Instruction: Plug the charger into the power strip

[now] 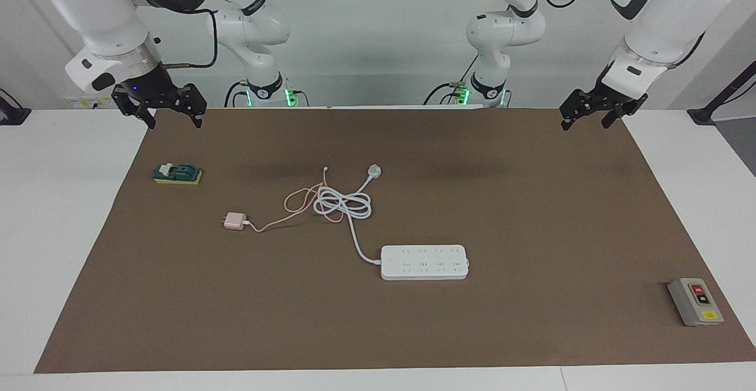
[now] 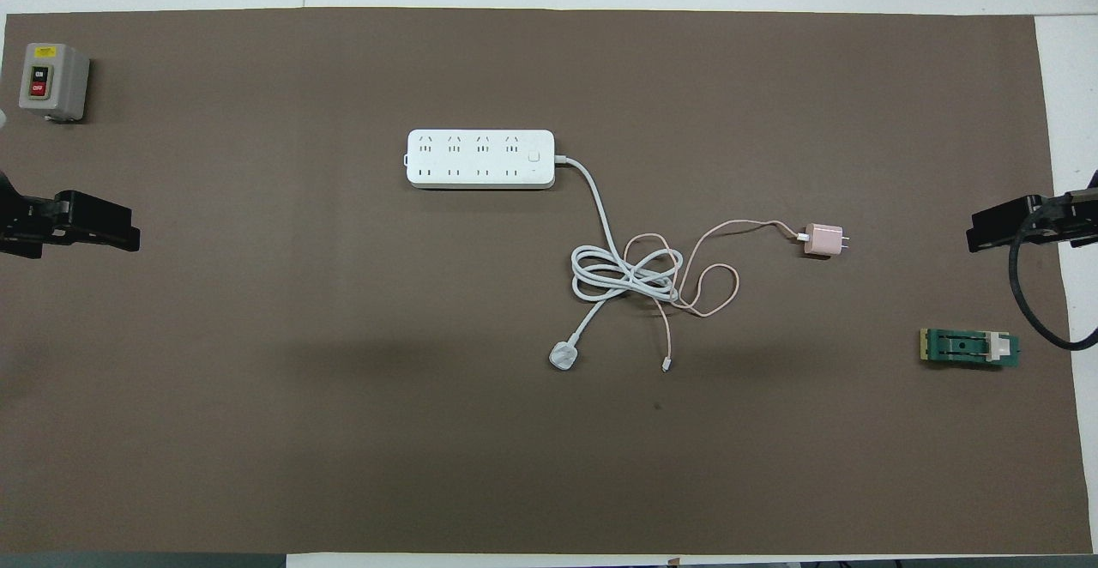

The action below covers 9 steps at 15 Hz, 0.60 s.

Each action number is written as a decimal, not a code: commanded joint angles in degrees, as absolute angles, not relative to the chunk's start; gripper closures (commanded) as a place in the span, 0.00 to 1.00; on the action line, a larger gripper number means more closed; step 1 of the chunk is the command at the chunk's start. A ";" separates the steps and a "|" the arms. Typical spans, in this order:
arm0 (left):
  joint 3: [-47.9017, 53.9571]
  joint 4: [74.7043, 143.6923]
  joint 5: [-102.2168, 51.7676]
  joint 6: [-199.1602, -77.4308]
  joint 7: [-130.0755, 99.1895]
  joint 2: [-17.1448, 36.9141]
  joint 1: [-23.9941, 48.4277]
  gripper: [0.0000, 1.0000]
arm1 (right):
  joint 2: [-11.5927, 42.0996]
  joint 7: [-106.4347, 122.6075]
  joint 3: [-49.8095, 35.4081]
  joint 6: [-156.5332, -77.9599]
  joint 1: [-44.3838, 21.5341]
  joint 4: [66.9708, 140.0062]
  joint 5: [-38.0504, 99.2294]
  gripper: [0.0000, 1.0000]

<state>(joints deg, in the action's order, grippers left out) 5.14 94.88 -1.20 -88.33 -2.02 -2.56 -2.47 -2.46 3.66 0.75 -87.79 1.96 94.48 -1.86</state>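
Charger [image 1: 234, 221] lies apart from power strip [image 1: 424, 261]; both grippers' fingers seemingly apart, empty.

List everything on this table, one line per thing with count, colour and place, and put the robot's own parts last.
charger: one, pale pink, on the brown mat, toward the right arm's end, its thin pink cable looping into the white cord.
power strip: one, white, mid-table, farther from the robots than the charger.
white plug: one, on the strip's coiled cord, nearer to the robots.
green and yellow block: one, at the right arm's end.
grey button box: one, red and black buttons, left arm's end, farthest from the robots.
left gripper: one, black, open, waiting above the mat's edge.
right gripper: one, black, open, waiting likewise.
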 commanded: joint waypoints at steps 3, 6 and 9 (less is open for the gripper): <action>4.83 95.27 -1.76 -88.51 -1.14 -2.90 -2.46 0.00 | -2.46 3.07 0.00 -87.28 2.99 93.87 -2.73 0.00; 4.83 95.27 -1.76 -88.50 -1.14 -2.90 -2.37 0.00 | -2.64 2.90 0.00 -86.84 2.90 93.96 -2.64 0.00; 4.83 95.27 -1.76 -88.51 -1.14 -2.81 -2.46 0.00 | -2.64 -1.72 0.09 -87.10 3.08 94.57 -1.15 0.00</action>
<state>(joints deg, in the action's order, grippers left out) 5.14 94.88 -1.20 -88.33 -2.02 -2.56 -2.47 -2.46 2.29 0.76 -87.79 1.98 94.46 -1.79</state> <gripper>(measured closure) 0.000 0.000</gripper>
